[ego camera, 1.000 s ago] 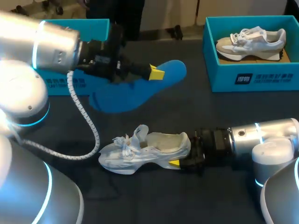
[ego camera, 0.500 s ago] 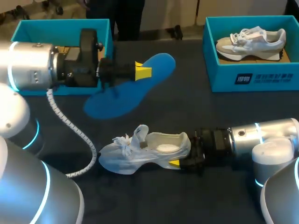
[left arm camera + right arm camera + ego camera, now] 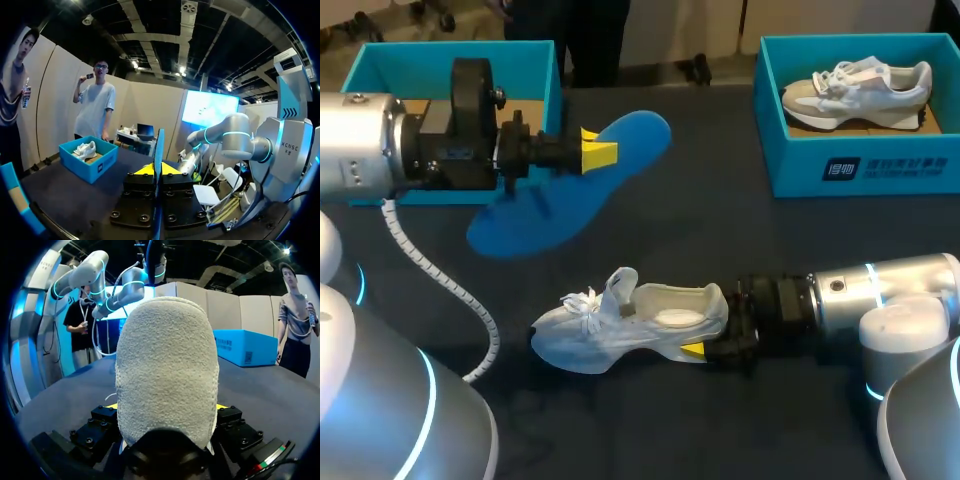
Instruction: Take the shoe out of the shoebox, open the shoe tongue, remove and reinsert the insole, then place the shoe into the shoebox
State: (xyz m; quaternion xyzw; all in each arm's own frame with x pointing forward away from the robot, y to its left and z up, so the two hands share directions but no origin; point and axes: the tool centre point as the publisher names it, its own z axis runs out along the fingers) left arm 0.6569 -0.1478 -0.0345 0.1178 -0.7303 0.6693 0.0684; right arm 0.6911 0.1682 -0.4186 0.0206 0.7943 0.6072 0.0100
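The dark desk (image 3: 720, 240) carries all items. The left arm (image 3: 360, 150) enters from the left and extends across the front of the left box (image 3: 440, 60). The right arm (image 3: 880, 300) enters from the right, low over the desk. The left box is located at the far left of the desk and the right box (image 3: 880, 165) at the far right. A second shoe (image 3: 860, 88) is contained in the right box. The shoe (image 3: 620, 325) rests on the desk near the middle, outside both boxes, with its toe toward the left and its opening exposed. The blue insole (image 3: 620, 150) is out of the shoe and is held between the left box and the shoe. The left hand (image 3: 598, 153) is clenched on the insole, which is seen edge-on between the fingers in the left wrist view. The right hand (image 3: 710, 335) is clenched on the heel of the shoe, with one finger applied to each side.
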